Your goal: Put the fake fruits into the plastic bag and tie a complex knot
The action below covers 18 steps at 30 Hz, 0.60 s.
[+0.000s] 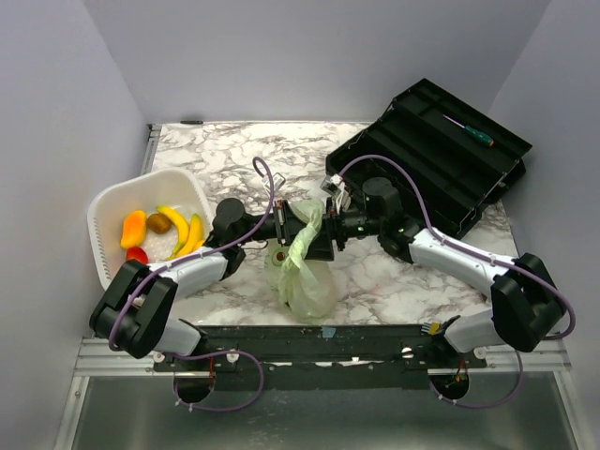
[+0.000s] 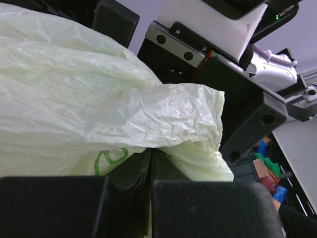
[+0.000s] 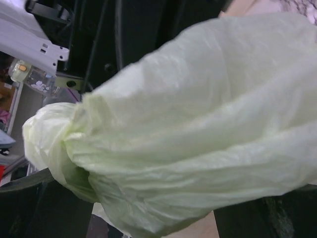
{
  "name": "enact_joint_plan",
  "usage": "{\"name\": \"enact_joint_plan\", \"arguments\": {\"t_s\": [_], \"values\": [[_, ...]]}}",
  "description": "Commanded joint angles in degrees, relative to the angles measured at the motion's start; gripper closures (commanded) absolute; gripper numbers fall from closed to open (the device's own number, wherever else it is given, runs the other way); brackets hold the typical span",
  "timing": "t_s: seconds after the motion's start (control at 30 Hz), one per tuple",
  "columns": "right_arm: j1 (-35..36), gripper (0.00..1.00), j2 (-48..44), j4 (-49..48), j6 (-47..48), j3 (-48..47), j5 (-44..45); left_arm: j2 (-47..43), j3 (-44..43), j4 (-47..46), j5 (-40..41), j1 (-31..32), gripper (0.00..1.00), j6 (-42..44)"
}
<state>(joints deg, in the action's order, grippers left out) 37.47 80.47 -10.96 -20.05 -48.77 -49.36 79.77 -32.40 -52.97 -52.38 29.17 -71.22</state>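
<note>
The pale green plastic bag (image 1: 306, 274) stands at the middle front of the table, with a logo printed on it. Its gathered top (image 1: 307, 234) rises between both grippers. My left gripper (image 1: 292, 230) is shut, pinching a fold of the bag (image 2: 163, 119) at its fingertips (image 2: 150, 154). My right gripper (image 1: 328, 228) stands open with the bunched bag (image 3: 188, 129) lying between its wide-apart fingers (image 3: 44, 210). A twisted lump of plastic (image 3: 47, 134) sticks out to one side. Bananas (image 1: 180, 230), an orange mango (image 1: 133, 228), a brown piece (image 1: 159, 223) and a red apple (image 1: 137, 254) lie in the basket.
A white plastic basket (image 1: 103, 211) sits at the left edge. An open black tool case (image 1: 431, 155) with a green-handled screwdriver (image 1: 469, 129) sits at the back right. White walls close in the marble table (image 1: 234, 155) on three sides.
</note>
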Motion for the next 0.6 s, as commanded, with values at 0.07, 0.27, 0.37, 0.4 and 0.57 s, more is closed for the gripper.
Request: {"name": "enact_joint_plan", "arguments": {"t_s": [0.07, 0.27, 0.37, 0.4, 0.57], "values": [[1.62, 0.16, 2.34, -7.08, -0.96, -5.19, -1.70, 0.24, -0.62, 0.33, -2.19, 0.87, 1.00, 1.55], [0.12, 0.09, -2.04, 8.66, 7.74, -5.47, 0.55, 0.45, 0.53, 1.82, -2.95, -0.12, 1.00, 3.15], [-1.25, 0.08, -3.88, 13.05, 9.07, -5.11, 1.34, 0.55, 0.70, 1.67, -3.31, -0.17, 1.00, 3.16], [-1.88, 0.07, -4.19, 15.06, 9.29, -5.46, 1.10, 0.57, 0.65, 1.64, -3.34, -0.16, 1.00, 2.98], [-4.81, 0.07, -6.95, 22.21, 11.99, -6.47, -0.08, 0.81, 0.26, 1.17, -3.54, -0.43, 1.00, 2.62]]}}
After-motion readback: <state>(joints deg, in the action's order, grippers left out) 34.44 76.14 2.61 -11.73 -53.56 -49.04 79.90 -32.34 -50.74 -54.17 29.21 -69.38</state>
